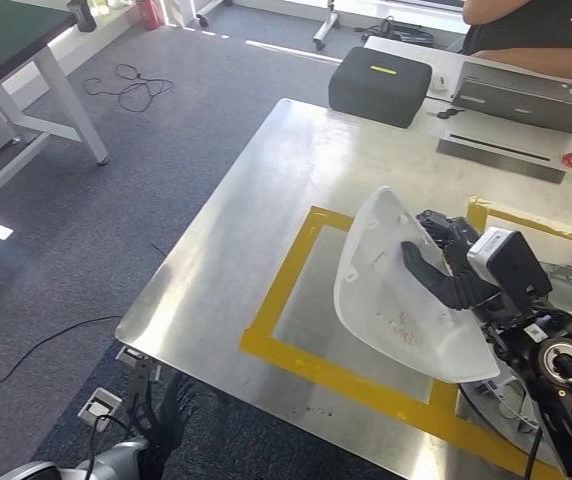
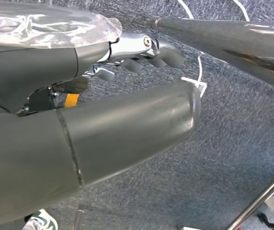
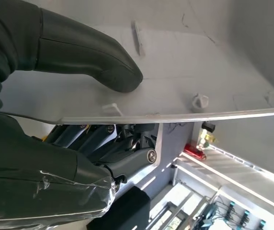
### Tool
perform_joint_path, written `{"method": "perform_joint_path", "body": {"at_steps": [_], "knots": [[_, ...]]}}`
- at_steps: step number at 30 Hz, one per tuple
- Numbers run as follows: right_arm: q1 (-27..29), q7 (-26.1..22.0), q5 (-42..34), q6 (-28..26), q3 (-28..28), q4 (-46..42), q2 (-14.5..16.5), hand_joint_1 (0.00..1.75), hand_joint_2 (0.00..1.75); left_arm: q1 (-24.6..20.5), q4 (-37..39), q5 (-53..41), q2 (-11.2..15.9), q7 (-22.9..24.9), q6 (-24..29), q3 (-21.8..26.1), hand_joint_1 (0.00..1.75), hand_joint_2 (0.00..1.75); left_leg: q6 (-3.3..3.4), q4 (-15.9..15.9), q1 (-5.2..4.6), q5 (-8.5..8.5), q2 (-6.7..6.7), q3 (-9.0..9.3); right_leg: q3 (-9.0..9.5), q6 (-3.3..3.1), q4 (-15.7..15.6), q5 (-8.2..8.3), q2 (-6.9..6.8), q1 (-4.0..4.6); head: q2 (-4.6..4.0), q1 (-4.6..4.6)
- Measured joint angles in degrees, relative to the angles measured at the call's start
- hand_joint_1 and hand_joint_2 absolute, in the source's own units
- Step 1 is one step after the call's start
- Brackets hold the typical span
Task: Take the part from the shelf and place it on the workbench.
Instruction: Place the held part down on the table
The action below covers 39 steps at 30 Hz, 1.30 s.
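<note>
Head view: the robot's right hand (image 1: 441, 262) grips a white, shell-shaped plastic part (image 1: 400, 290), holding it tilted above the metal workbench (image 1: 268, 190); the dark thumb lies across the part's inner face. The part hangs over the right side of a rectangle of yellow tape (image 1: 290, 270) marked on the benchtop; bare metal lies open to the left of it, out to the bench's near-left edge and the grey carpet (image 1: 79, 230) beyond. At the bench's far side sit a black case (image 1: 379, 85) and a laptop (image 1: 524, 95), with a person (image 1: 532, 30) seated behind them. The left hand (image 1: 164, 415) hangs low beside the bench's near corner, above the carpet.

Left wrist view: seen close, the left hand (image 2: 142, 57) carries nothing, its fingers loosely curled and apart from the thick thumb, over carpet crossed by a white cable (image 2: 199, 72).

Right wrist view: the grip shows from behind: the thumb (image 3: 92, 57) presses flat on one face of the part (image 3: 200, 67), while the fingers (image 3: 103, 143) clamp the opposite face, the part's thin edge running between them. The black case (image 3: 126, 211) appears beyond the hand.
</note>
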Motion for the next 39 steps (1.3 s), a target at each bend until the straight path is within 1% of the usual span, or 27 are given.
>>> {"method": "perform_joint_path", "body": {"at_steps": [5, 11, 15, 20, 22, 26, 31, 36, 39], "knots": [[-1.95, -0.58, 0.03, 1.58, 2.05, 4.43, 0.6, 1.75, 1.75, -0.28, 0.02, -0.1, -0.01, 0.32, 0.0, 0.01, 0.0, 0.0, 0.21, -0.01, -0.01, 0.18, 0.0, 0.0, 0.01, 0.38, -0.01, 0.2, -0.02, -0.12, 0.0, -0.01], [-4.26, -0.82, 2.39, 2.73, 5.13, 9.88, 2.42, 1.75, 1.75, -0.44, 0.02, -0.27, -0.01, 0.73, 0.0, 0.0, 0.0, 0.0, 0.17, -0.05, 0.06, 0.33, -0.01, 0.0, 0.0, 0.45, 0.0, 0.28, -0.05, -0.12, 0.0, -0.01], [-5.86, -0.57, 6.23, 3.3, 7.34, 14.13, 4.39, 1.75, 1.75, -0.45, 0.02, -0.6, -0.04, 0.78, 0.0, 0.0, 0.0, 0.0, 0.17, -0.07, 0.06, 0.35, -0.01, 0.0, -0.01, 0.44, 0.01, 0.27, -0.07, -0.12, 0.0, -0.01], [-8.1, -1.75, 12.08, 3.13, 10.31, 21.26, 7.92, 1.75, 1.75, -0.5, 0.02, -0.94, -0.17, 0.89, 0.04, 0.0, 0.0, 0.0, 0.19, -0.07, 0.06, 0.39, -0.03, -0.01, -0.01, 0.43, 0.01, 0.27, -0.12, -0.12, 0.0, -0.01], [-8.86, -2.44, 14.61, 1.78, 11.36, 24.32, 9.6, 1.75, 1.75, -0.52, 0.02, -1.0, -0.25, 0.95, 0.05, -0.01, 0.0, 0.0, 0.19, -0.07, 0.06, 0.4, -0.04, -0.01, -0.01, 0.43, 0.01, 0.27, -0.13, -0.12, 0.0, -0.01], [-10.66, -2.63, 19.41, -3.25, 12.95, 30.59, 13.48, 1.75, 1.75, -0.55, 0.02, -1.08, -0.51, 0.96, 0.13, -0.01, 0.0, 0.0, 0.2, -0.08, 0.06, 0.44, -0.04, -0.04, -0.05, 0.41, 0.01, 0.29, -0.13, -0.13, 0.0, -0.02], [-13.0, -1.72, 22.06, -8.73, 13.89, 38.63, 18.35, 1.75, 1.75, -0.61, 0.02, -1.19, -0.9, 1.2, 0.32, -0.25, 0.0, 0.0, 0.19, -0.07, 0.06, 0.5, -0.08, -0.1, -0.12, 0.39, 0.01, 0.31, -0.19, -0.15, 0.0, -0.03], [-14.52, -1.26, 22.92, -12.23, 14.16, 43.53, 21.11, 1.75, 1.75, -0.65, 0.04, -1.3, -1.11, 1.67, 0.66, -0.37, 0.0, 0.0, 0.18, -0.07, 0.06, 0.54, -0.14, -0.2, -0.2, 0.38, 0.01, 0.35, -0.23, -0.15, 0.0, -0.06], [-15.56, -1.44, 23.21, -16.62, 13.92, 46.98, 22.8, 1.75, 1.75, -0.73, 0.19, -1.32, -1.25, 1.75, 0.79, -0.59, 0.0, 0.0, 0.17, -0.09, 0.05, 0.62, -0.15, -0.37, -0.39, 0.39, 0.01, 0.45, -0.25, -0.16, 0.0, -0.15]]}}
